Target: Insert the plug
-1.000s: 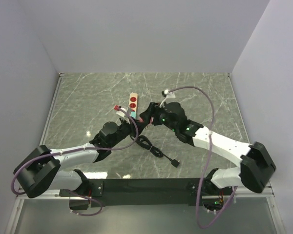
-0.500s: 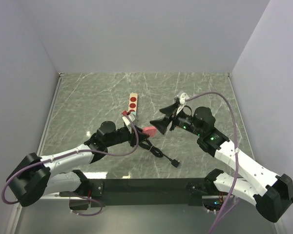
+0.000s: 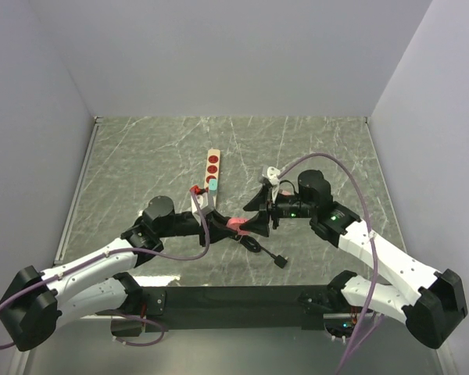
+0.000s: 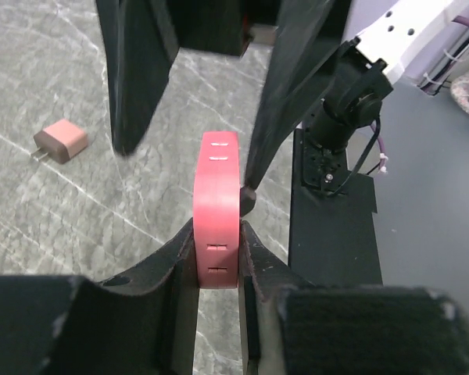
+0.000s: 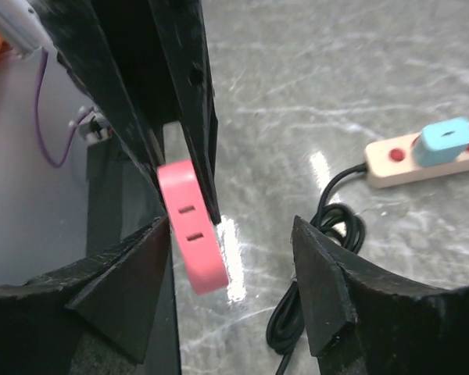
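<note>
My left claw [image 4: 217, 244] pinches pink slotted plastic plug [image 4: 217, 187] by flat faces; seems rigid, light, slick; right claw [image 5: 230, 234] spread.

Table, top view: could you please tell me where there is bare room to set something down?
Bare: the far-left patch between the strip and the left wall, and the far-right corner. Crowded: the centre, around the held plug and the cable.

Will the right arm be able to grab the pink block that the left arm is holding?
Probably yes. The right gripper is open with the pink block between its fingers, and nothing else lies in the gap. The left gripper is shut on the block's other end, leaving this end free.
</note>
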### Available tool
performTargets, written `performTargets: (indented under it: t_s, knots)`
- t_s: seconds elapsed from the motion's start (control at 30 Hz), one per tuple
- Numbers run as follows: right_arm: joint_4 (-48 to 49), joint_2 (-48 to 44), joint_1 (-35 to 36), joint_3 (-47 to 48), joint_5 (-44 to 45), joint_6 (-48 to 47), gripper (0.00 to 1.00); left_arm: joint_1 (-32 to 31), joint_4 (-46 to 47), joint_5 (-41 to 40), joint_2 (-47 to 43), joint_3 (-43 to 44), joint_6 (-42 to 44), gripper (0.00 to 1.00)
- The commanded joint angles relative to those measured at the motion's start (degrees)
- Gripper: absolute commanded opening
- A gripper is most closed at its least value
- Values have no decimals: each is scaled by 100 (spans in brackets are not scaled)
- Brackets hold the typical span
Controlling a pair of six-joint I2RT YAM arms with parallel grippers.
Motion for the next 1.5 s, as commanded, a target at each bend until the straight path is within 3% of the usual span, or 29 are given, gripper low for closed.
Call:
performTargets:
  t_s: [0.0,0.2,0.5,0.53,0.63,0.7,0.73,0.83,0.93,1.47]
  knots:
    - [-188,112,55,291,-380,-206,70,22,54,245,-165,193,110,0]
    - [-21,95,161,238,-572,-198,54,22,19,227,-147,228,101,0]
    - [-144,358,398,388,-915,-417,12,30,124,79,-121,167,49,1]
    - [-161,385,407,397,-933,-452,0,30,124,52,-103,167,57,1]
    - [-21,350,433,353,-942,-286,0,30,159,-53,-112,132,40,4]
    - [260,297,424,309,-767,-163,0,39,203,-159,-147,97,31,18]
    - [339,210,416,274,-688,3,0,39,230,-176,-165,70,31,32]
    - [567,78,424,265,-529,293,0,39,326,-159,-218,0,22,48]
    - [708,51,424,282,-511,540,0,39,388,-28,-200,-9,13,52]
    - [524,526,100,713,-590,919,0,39,371,589,-138,-106,145,51]
